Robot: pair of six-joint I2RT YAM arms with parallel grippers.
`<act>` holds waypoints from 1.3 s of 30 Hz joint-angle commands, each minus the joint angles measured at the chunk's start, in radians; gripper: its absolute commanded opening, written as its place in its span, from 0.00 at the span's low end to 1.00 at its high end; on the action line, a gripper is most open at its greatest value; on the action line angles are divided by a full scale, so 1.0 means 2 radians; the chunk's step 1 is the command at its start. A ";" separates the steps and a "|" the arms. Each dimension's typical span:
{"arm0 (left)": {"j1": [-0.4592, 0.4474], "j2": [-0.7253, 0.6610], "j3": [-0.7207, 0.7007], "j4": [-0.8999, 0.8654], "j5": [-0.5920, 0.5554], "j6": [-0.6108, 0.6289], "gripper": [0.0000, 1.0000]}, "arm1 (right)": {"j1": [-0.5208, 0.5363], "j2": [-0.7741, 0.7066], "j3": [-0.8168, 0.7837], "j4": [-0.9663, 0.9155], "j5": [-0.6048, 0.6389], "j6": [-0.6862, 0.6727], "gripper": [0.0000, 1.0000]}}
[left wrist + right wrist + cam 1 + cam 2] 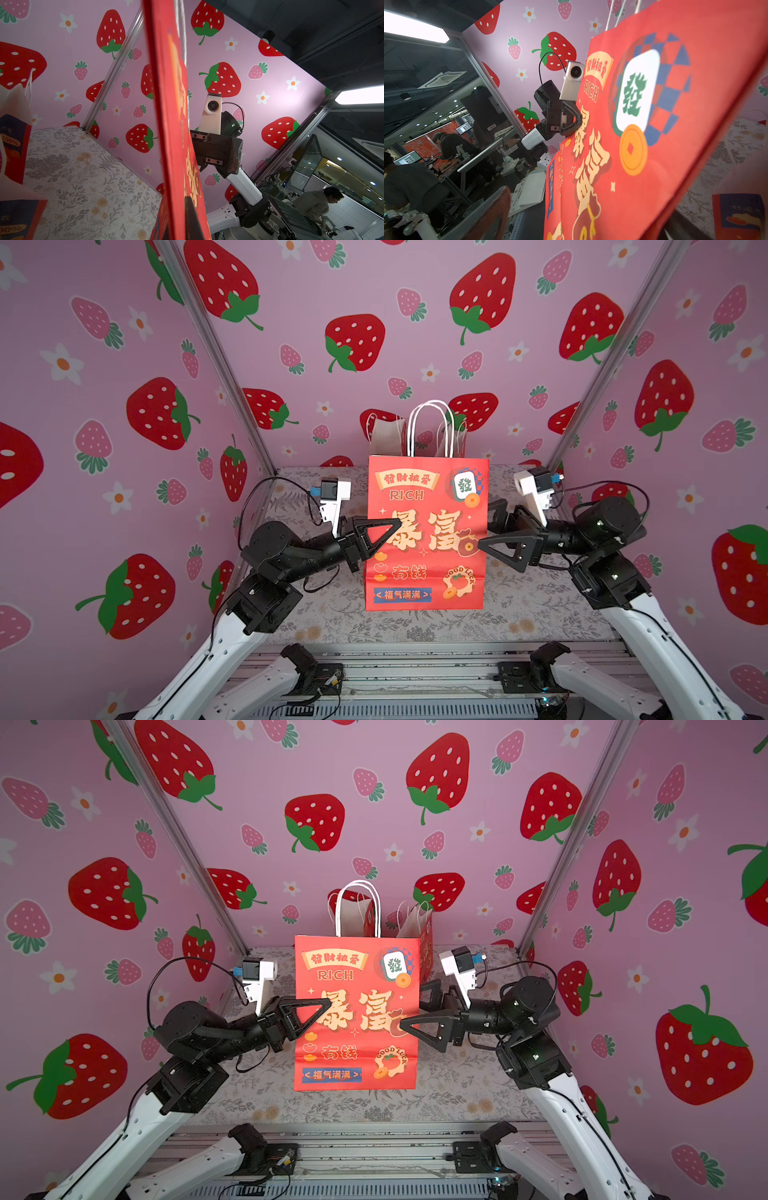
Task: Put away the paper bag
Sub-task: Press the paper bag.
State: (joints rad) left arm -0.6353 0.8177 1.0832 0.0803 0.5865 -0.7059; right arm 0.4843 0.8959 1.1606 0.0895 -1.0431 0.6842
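Observation:
A flat red paper bag (415, 497) (353, 1052) with white cord handles is held upright well above the table in both top views. My left gripper (397, 524) (328, 1003) is shut on its left edge, about halfway up. In the left wrist view the paper bag (172, 124) is edge-on, with one dark finger (193, 218) pressed on its printed face. My right gripper (487, 526) (412, 1009) stands open astride the right edge, one finger before the bag and one behind. In the right wrist view the paper bag (654, 145) lies between the wide-apart fingers (488, 214), untouched by the near one.
Two more paper bags (386, 435) (453, 435) stand at the back against the strawberry wall, just behind the red one. A floral cloth (332, 614) covers the table. Strawberry-print walls close the left, right and back sides.

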 commanded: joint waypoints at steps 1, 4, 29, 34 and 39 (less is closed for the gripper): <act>0.000 -0.002 -0.001 0.035 -0.015 -0.005 0.00 | 0.003 0.004 0.003 0.006 -0.007 -0.004 0.94; 0.000 0.001 0.000 0.034 -0.013 -0.007 0.00 | 0.003 0.016 0.000 0.027 -0.018 0.013 0.90; 0.000 0.020 0.006 0.014 -0.016 0.008 0.00 | 0.019 0.052 0.028 -0.014 -0.014 0.006 0.53; 0.000 0.022 0.009 0.007 -0.013 0.012 0.00 | 0.019 0.058 0.027 -0.016 0.015 0.010 0.27; 0.000 0.031 0.021 -0.018 -0.005 0.024 0.00 | 0.019 0.063 0.028 -0.019 0.028 0.012 0.10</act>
State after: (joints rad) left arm -0.6350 0.8692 1.0794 0.0727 0.5747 -0.6933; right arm 0.5167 1.0222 1.1912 0.0448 -1.0153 0.7143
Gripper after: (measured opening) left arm 0.047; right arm 0.115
